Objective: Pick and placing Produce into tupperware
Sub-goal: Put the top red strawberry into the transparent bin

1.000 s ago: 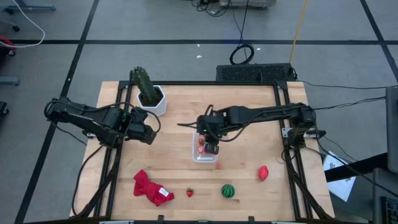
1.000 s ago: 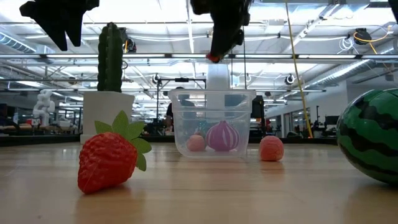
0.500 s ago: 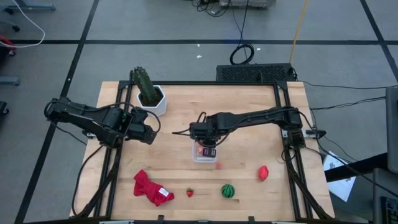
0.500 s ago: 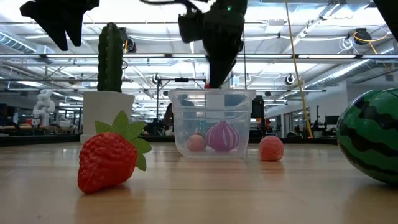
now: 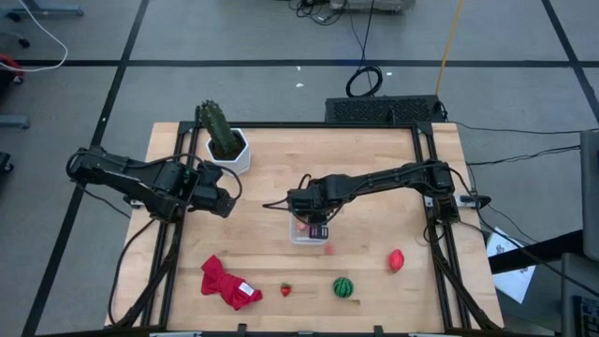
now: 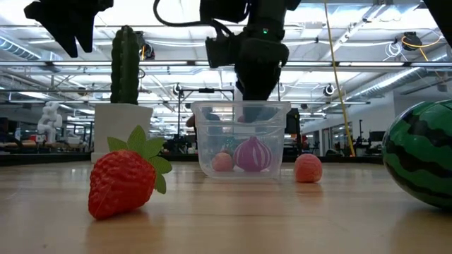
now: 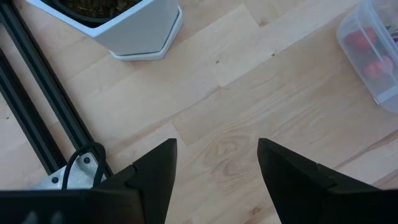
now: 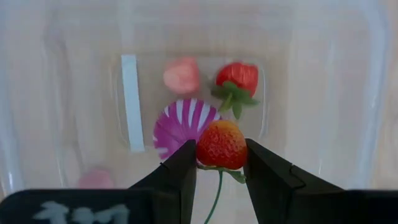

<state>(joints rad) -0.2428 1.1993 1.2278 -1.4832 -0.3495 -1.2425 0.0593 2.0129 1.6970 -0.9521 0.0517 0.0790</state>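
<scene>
The clear tupperware stands mid-table and holds a purple striped ball, a pink piece and a red strawberry. My right gripper points down into its opening, shut on another small strawberry. On the near table lie a strawberry, the watermelon ball, a red piece and a small pink piece beside the tub. My left gripper hovers open over bare wood left of the tub. My right gripper pinches the small strawberry's red body between its two fingers, coming from above and pointing down. The berry is lifted clear over the tub's inside, above the purple ball, and its green stem trails back between the fingers.
A cactus in a white hexagonal pot stands at the far left of the table. A red cloth lies near the front left. Black frame rails run along both sides. Bare wood lies between the tub and the pot.
My right gripper has come straight down, carrying the strawberry from well above the tub to its opening. The left arm and the loose produce have kept still.
</scene>
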